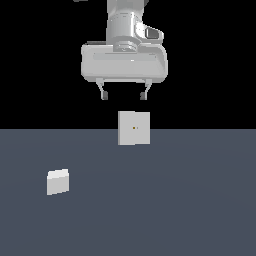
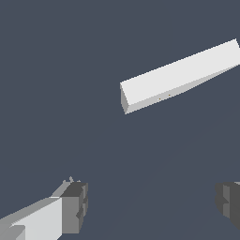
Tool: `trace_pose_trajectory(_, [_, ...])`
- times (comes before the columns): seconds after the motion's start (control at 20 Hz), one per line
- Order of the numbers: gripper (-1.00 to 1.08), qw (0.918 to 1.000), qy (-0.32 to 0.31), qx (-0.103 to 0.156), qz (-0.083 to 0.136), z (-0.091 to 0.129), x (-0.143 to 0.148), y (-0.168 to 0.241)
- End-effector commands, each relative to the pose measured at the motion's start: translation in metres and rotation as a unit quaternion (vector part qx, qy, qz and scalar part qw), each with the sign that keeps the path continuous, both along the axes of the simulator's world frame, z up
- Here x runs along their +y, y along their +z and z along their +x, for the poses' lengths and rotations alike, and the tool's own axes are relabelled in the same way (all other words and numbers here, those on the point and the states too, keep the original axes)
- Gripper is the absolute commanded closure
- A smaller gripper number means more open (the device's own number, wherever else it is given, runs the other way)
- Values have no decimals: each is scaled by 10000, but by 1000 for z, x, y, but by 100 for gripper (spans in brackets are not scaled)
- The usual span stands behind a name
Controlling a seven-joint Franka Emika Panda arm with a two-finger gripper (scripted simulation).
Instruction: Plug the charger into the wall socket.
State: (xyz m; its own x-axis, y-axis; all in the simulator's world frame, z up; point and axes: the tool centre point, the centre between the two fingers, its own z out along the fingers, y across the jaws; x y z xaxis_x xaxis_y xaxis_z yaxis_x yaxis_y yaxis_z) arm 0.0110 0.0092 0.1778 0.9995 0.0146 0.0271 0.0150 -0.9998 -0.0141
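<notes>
Your gripper [image 1: 124, 94] is hanging spread and empty above the upright pale-grey square socket plate [image 1: 134, 128], while the small light-grey boxy charger [image 1: 58, 182], probably light, rigid and smooth, is sitting well apart toward the exterior view's left, so pinch its flat opposite sides.

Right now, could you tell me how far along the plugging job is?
Nothing looks done yet. The charger lies on the floor toward the exterior view's left, apart from the wall socket, which stands upright with nothing plugged in. The gripper hangs open and empty above the socket. Grasping, carrying and inserting the charger all remain.
</notes>
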Motion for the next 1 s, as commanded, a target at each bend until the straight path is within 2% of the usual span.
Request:
trace_pose_trajectory(0.0, [-92,10000,0,0,0,0,0,0])
trace_pose_trajectory(0.5, [-92,9996,252,-104,18,-9,13,-11])
trace_pose_trajectory(0.95, [-92,9952,900,-371,65,-34,46,-41])
